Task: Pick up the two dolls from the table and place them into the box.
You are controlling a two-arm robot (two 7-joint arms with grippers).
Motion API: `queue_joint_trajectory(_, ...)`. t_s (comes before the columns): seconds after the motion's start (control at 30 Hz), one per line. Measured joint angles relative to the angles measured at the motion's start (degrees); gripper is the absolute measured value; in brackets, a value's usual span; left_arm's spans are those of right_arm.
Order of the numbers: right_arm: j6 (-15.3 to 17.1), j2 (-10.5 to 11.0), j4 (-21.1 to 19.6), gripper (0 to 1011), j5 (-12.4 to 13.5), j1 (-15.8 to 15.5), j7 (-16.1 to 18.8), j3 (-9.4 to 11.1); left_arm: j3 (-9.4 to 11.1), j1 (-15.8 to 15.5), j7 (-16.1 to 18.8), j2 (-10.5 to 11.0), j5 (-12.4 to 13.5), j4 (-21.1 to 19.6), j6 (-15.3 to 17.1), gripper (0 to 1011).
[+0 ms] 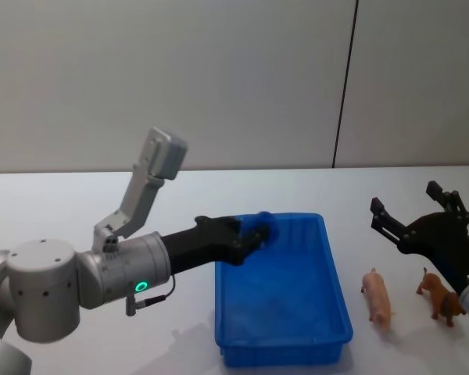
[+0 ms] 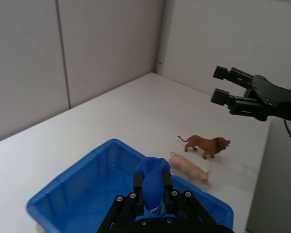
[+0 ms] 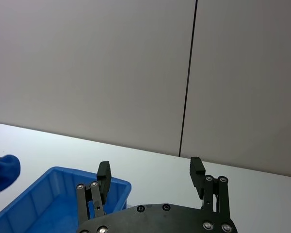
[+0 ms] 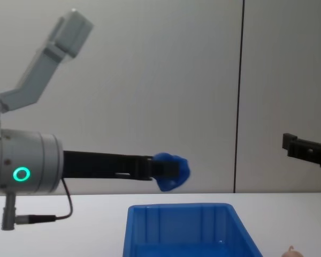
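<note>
My left gripper (image 1: pixel 254 233) is shut on the dark blue rounded doll (image 1: pixel 263 226) and holds it in the air over the far left end of the bright blue box (image 1: pixel 281 355). From the left wrist, the blue doll (image 2: pixel 153 180) sits between the fingers above the box (image 2: pixel 77 180). The peach-pink doll (image 1: pixel 377 295), shaped like a pig, lies on the white table (image 1: pixel 78 203) just right of the box. My right gripper (image 1: pixel 404 197) hangs open above the table, beyond the pink doll (image 2: pixel 189 168), with nothing in it.
A brown lion figure (image 1: pixel 440 295) stands on the table right of the pink doll, close under my right arm. The box's inside (image 1: pixel 277 293) holds nothing. A grey panelled wall runs behind the table.
</note>
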Motion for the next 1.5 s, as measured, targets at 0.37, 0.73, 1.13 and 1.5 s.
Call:
queue_joint_trajectory(0.37,0.0,0.0,0.0,1001,0.0,0.0,0.0,0.0,1.1,-2.2,-4.8,-1.1,1.6,1.8,2.6,519)
queue_joint_trajectory(0.73,0.0,0.0,0.0,1001,0.0,0.0,0.0,0.0,1.2,-2.2,-3.6,-1.0,1.0,1.6,1.5,888)
queue_joint_trajectory(1.13,0.0,0.0,0.0,1001,0.0,0.0,0.0,0.0,0.3,0.1,4.4,0.0,-1.3,-0.9,-4.2,1001)
queue_joint_trajectory(1.5,0.0,0.0,0.0,1001,0.0,0.0,0.0,0.0,-0.8,3.2,13.5,1.7,-3.3,-4.4,-7.6,1001)
